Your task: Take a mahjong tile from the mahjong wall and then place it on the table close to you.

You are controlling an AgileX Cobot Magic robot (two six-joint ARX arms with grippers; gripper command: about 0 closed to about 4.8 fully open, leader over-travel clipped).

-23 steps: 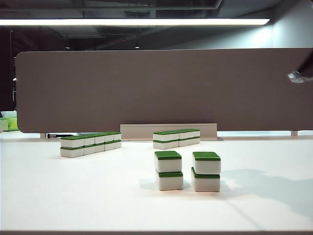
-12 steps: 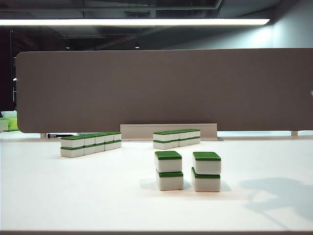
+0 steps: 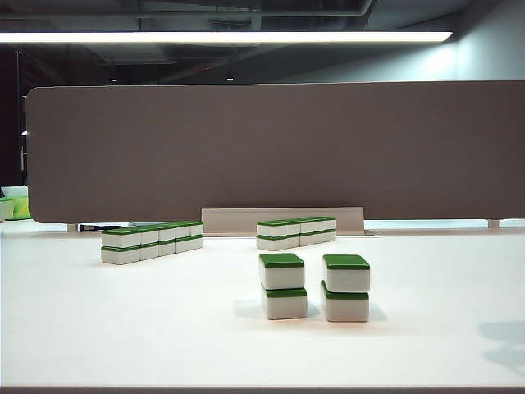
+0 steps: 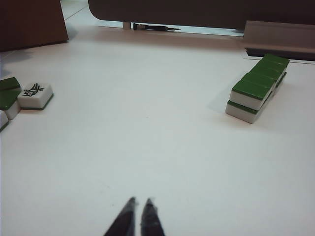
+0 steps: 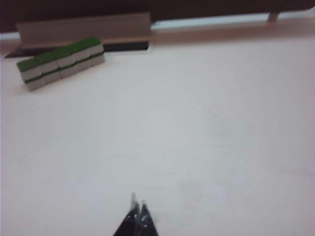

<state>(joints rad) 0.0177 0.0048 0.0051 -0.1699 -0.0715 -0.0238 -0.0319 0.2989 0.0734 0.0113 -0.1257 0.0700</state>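
**A:** Left tool [image 4: 137, 202] first: its two dark fingertips sit pressed together with only a hairline gap, clenched on nothing, hovering over bare desk [image 4: 147, 142]. Only the tips show in the left wrist view; the rest is cut off at the frame edge.

**B:** And the right tool [image 5: 138, 202]?

**A:** Also just tips, drawn together to a point and empty. That wrist picture is soft and blurred, so fine detail is lost. Neither tool nor arm appears in the exterior view; only a faint shadow lies on the desk at its lower right corner.

**B:** Where is the mahjong wall [image 3: 152, 240]?

**A:** At the far left of the desk in the exterior view, a green-topped row stacked two high, running away from the camera. The rear columns overlap, so I cannot count them surely. The left wrist view shows it [image 4: 257, 87] end-on, well apart from the tool.

**B:** Other tiles?

**A:** A shorter row [image 3: 295, 231] sits near the base of the brown-grey divider panel [image 3: 271, 148]. Two lone stacks [image 3: 314, 286] stand nearer the camera, just beside each other but not touching. In the left wrist view a face-up tile [image 4: 35, 95] lies beside green-backed ones cut off by the frame edge; its marking is too small to read.
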